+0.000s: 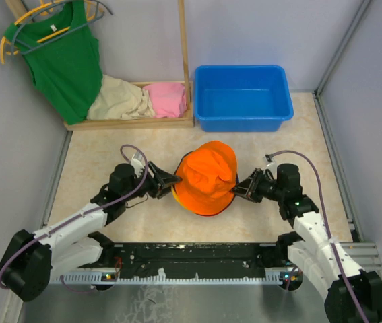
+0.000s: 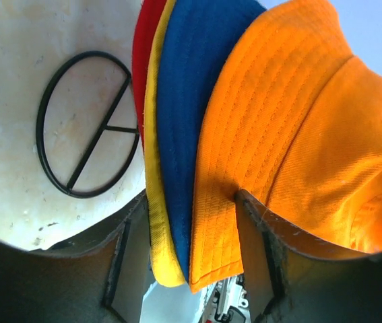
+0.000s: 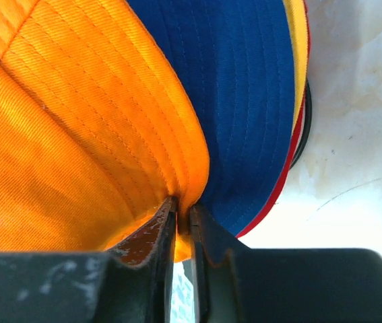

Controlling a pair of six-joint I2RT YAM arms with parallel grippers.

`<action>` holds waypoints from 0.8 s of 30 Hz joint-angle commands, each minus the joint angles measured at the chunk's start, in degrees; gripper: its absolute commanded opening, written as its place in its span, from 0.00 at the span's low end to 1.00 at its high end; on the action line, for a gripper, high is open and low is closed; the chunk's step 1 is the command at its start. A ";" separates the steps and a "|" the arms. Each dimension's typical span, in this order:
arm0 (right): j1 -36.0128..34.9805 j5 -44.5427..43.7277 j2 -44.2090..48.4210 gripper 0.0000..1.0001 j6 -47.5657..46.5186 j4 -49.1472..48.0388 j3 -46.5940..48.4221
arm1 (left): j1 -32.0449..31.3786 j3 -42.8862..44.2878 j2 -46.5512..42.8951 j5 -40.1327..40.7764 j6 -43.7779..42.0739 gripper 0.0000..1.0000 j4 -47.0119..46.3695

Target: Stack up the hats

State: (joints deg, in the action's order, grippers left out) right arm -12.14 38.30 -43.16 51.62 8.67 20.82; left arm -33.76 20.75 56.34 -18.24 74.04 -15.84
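Your right gripper (image 3: 182,212): jaws almost together, pinching the brim edge of the orange hat (image 1: 207,178), whose crown lies straight ahead of them. Your left gripper (image 2: 192,205): jaws apart, straddling the opposite brims; you cannot tell whether they press. The stack sits between both grippers. Under the orange hat, brims only, crowns hidden: navy hat (image 2: 191,101), yellow hat (image 2: 153,175), red hat (image 2: 145,47). Black ring (image 2: 86,124): partly under the stack.

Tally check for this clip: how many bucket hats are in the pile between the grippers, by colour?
orange bucket hat: 1
navy blue bucket hat: 1
yellow bucket hat: 1
red bucket hat: 1
Total: 4 hats, with the orange one on top.
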 commanded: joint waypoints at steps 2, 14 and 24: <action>-2.52 -0.88 2.87 0.21 0.07 3.47 3.50 | 3.38 2.73 4.39 -2.49 -2.85 0.55 -5.74; -2.54 -7.21 4.88 0.55 -7.80 15.19 11.44 | 12.52 12.59 18.33 -16.02 -8.01 0.54 -8.62; 6.78 -2.56 0.77 0.60 -14.15 12.04 17.53 | 13.54 14.67 22.35 -18.97 -9.38 0.54 -7.82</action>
State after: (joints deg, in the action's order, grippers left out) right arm -9.98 31.68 -40.36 40.80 24.95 35.42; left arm -20.43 33.85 77.73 -33.78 65.98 -22.04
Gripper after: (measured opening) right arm 0.592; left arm 0.540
